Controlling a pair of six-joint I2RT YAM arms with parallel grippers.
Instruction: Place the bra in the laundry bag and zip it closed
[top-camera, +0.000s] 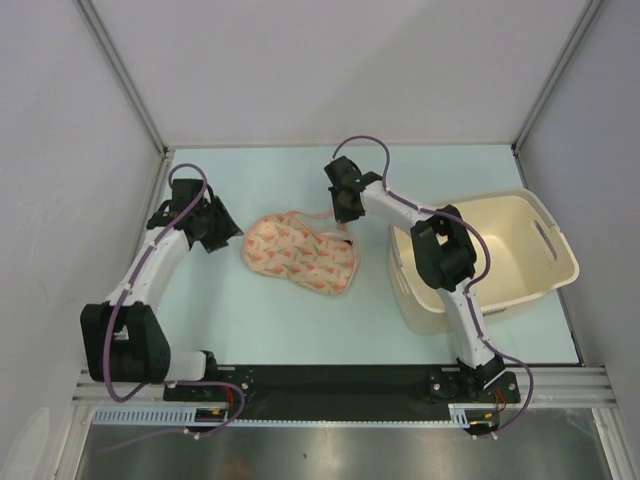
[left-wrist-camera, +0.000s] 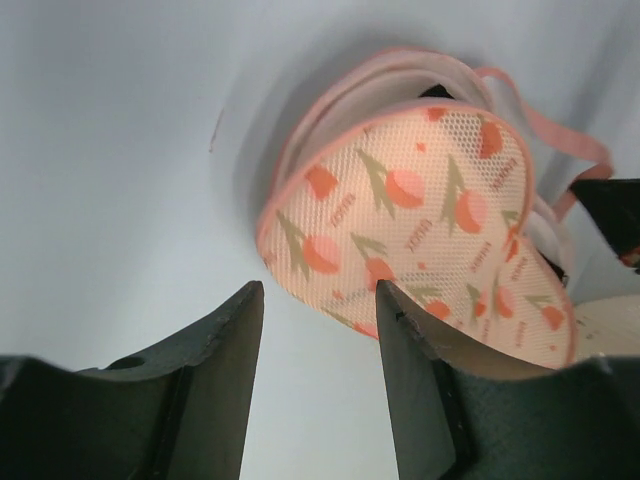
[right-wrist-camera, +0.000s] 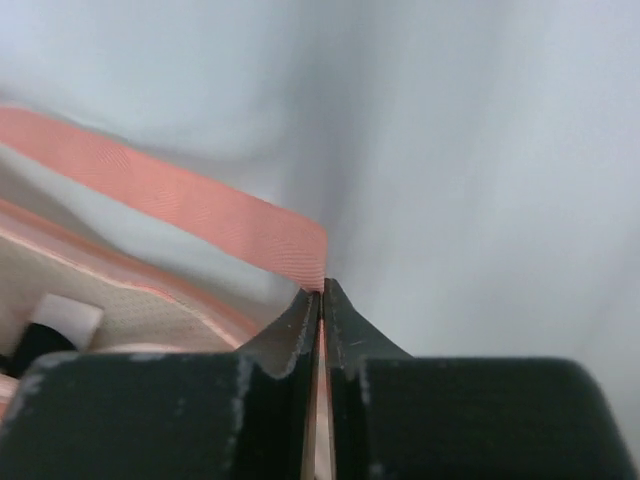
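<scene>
The peach patterned laundry bag (top-camera: 300, 255) lies flat in the middle of the table. Its mesh top (left-wrist-camera: 420, 200) shows in the left wrist view, with the edge gaping at the far side. Of the bra I see only bits of white and black (left-wrist-camera: 545, 225) inside that gap. My right gripper (top-camera: 345, 210) stands at the bag's far right end. In its wrist view the gripper (right-wrist-camera: 322, 290) is shut on the bag's pink ribbon loop (right-wrist-camera: 200, 210). My left gripper (top-camera: 228, 233) sits just off the bag's left end. It hangs open (left-wrist-camera: 320, 290) over bare table, with nothing between the fingers.
A cream plastic basket (top-camera: 540, 215) stands at the right, close behind the right arm's elbow. White walls with metal posts enclose the table at the back and sides. A black rail runs along the near edge.
</scene>
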